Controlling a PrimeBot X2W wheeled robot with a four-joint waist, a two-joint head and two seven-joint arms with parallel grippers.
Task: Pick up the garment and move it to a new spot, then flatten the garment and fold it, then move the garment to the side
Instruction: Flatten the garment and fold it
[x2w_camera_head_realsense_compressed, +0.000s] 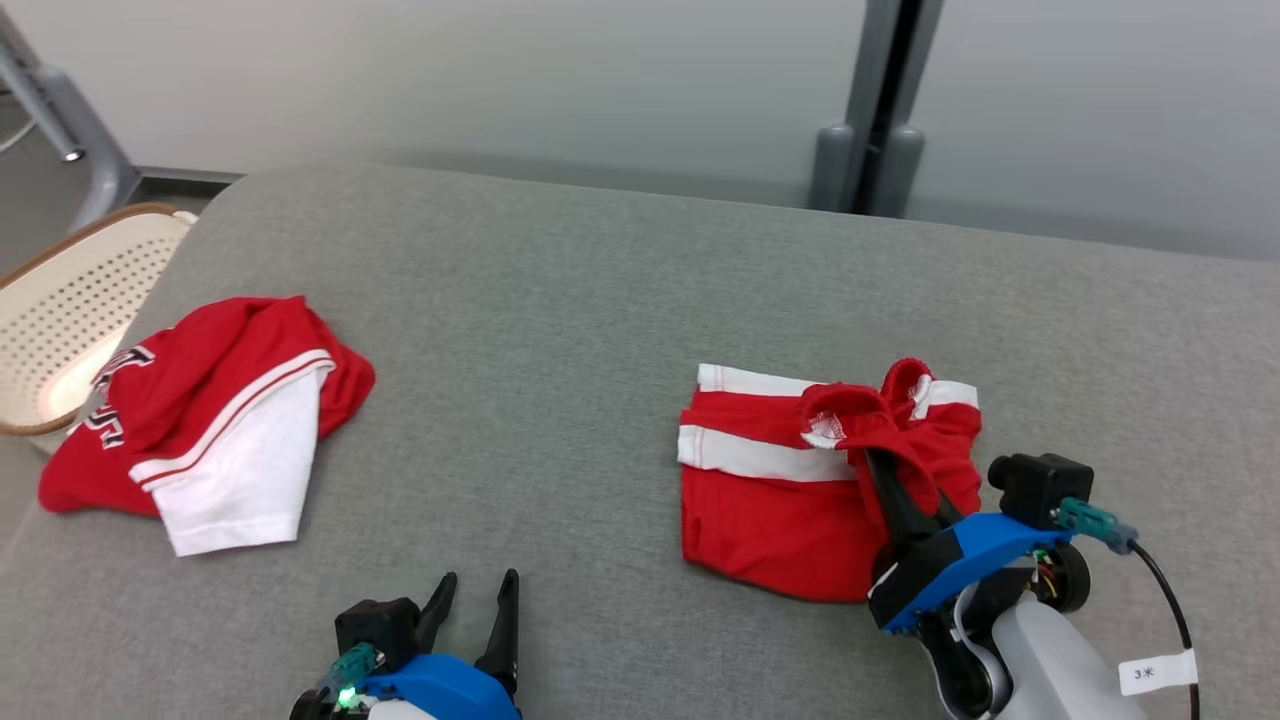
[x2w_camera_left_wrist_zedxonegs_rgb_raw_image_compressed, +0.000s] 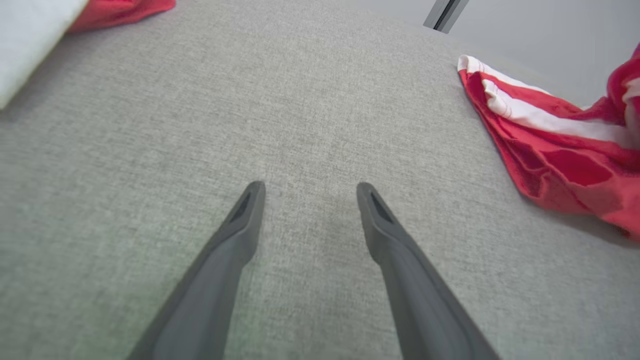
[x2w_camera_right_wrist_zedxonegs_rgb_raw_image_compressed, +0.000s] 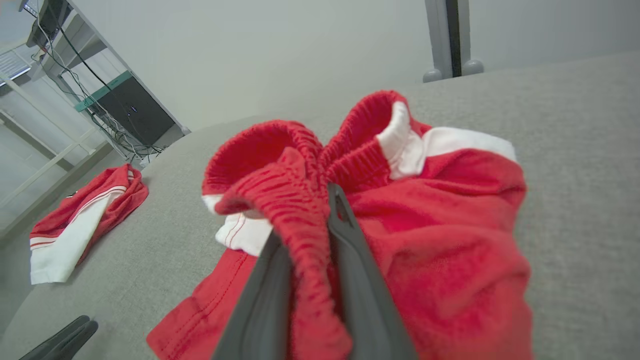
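1. Pinching the gathered elastic waistband (x2w_camera_right_wrist_zedxonegs_rgb_raw_image_compressed: 300, 200) between fingers closed narrow, the right gripper (x2w_camera_head_realsense_compressed: 872, 462) holds the red shorts (x2w_camera_head_realsense_compressed: 770, 500) at their right side.
2. The shorts lie right of centre on the grey cushion (x2w_camera_head_realsense_compressed: 560, 330). Their white-striped left part lies flat, and the waistband is bunched up into loops around the fingers.
3. The left gripper (x2w_camera_head_realsense_compressed: 480, 585) hangs at the near edge, left of centre. Its fingers are spread wide over bare fabric, touching no cloth, and the shorts are well apart to its right.
4. A red and white jersey (x2w_camera_head_realsense_compressed: 200, 400) lies crumpled at the left of the cushion, well apart from the shorts.
5. A perforated basket (x2w_camera_head_realsense_compressed: 80, 290) stands just beyond the cushion's far left edge, and a grey post (x2w_camera_head_realsense_compressed: 880, 100) rises behind the far edge.
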